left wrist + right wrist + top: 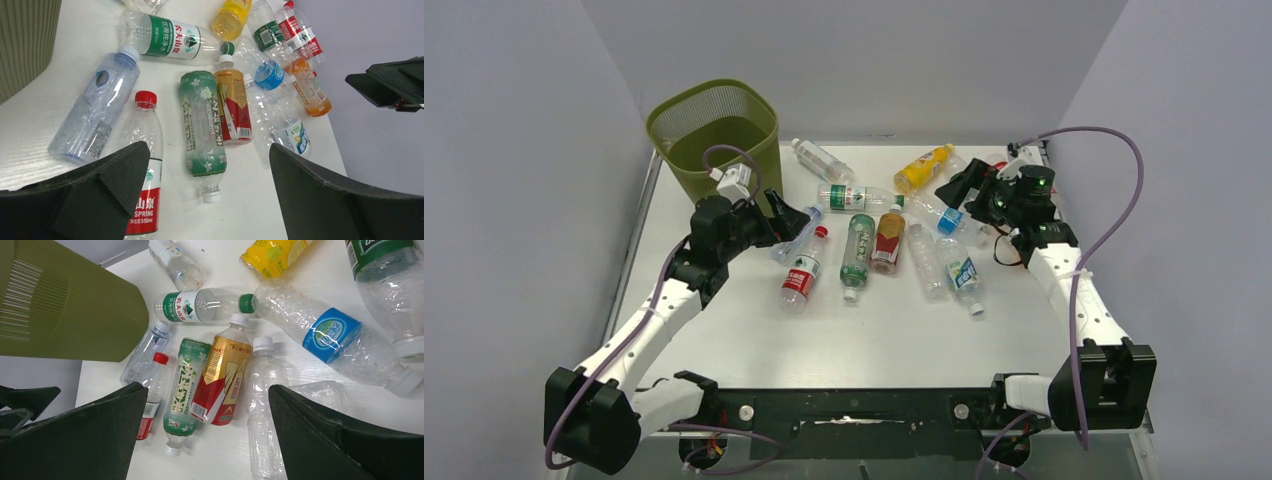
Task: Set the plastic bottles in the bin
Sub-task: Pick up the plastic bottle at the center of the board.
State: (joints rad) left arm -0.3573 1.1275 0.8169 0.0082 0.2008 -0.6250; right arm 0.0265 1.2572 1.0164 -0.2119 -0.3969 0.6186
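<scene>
**Both tools spread; bottles on tabletop**

The left tool (794, 218) hangs over the tabletop (864, 340) with its fingers apart, gripping nothing. The right tool (956, 187) is likewise spread and unloaded. The plastic bottles (858, 250) lie on their sides in a loose cluster between the two tools. The bin (714, 135) stands upright at the far left corner.

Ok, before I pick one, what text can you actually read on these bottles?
"山泉", "SPRING", "550ml": red label of the red-capped bottle.
"农夫山泉": on the green-labelled bottle.
Flowered bottle, gold-and-red bottle, blue-labelled bottle: print present, too blurred to read.
Remaining labels: too small to read.
</scene>
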